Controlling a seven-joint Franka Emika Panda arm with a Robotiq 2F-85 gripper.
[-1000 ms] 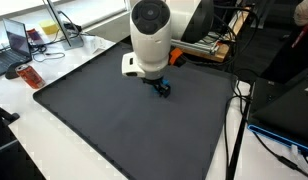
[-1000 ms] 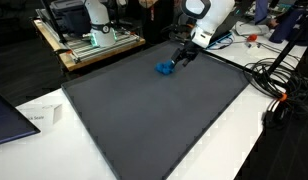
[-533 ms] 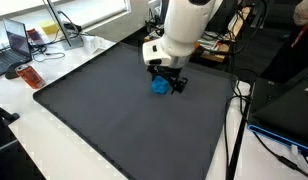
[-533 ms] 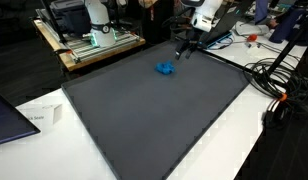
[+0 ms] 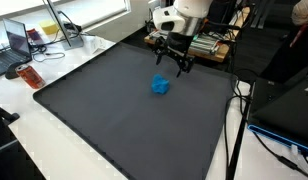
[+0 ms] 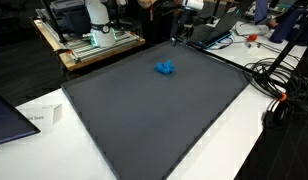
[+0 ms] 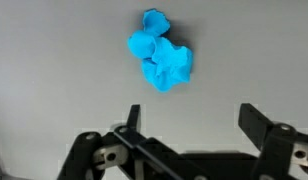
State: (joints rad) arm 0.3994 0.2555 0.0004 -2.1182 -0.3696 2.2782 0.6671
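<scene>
A small bright blue lumpy object (image 5: pixel 160 86) lies on the dark grey mat (image 5: pixel 104 120) toward its far side; it also shows in the other exterior view (image 6: pixel 166 69) and in the wrist view (image 7: pixel 160 52). My gripper (image 5: pixel 172 59) hangs open and empty well above the mat, up and behind the blue object. In the wrist view the gripper (image 7: pixel 192 118) has its black fingers (image 7: pixel 132 118) spread wide with nothing between them, and the blue object lies on the mat beyond them.
A white table edge (image 6: pixel 224 130) surrounds the mat. A laptop (image 5: pixel 19 42) and an orange item (image 5: pixel 30 77) sit beside it. Cables (image 6: pixel 279 85) lie on one side. A bench with equipment (image 6: pixel 89 35) stands behind.
My gripper was down at the blue object a second ago; it was already open and has risen up and back. The blue object stays on the mat.
</scene>
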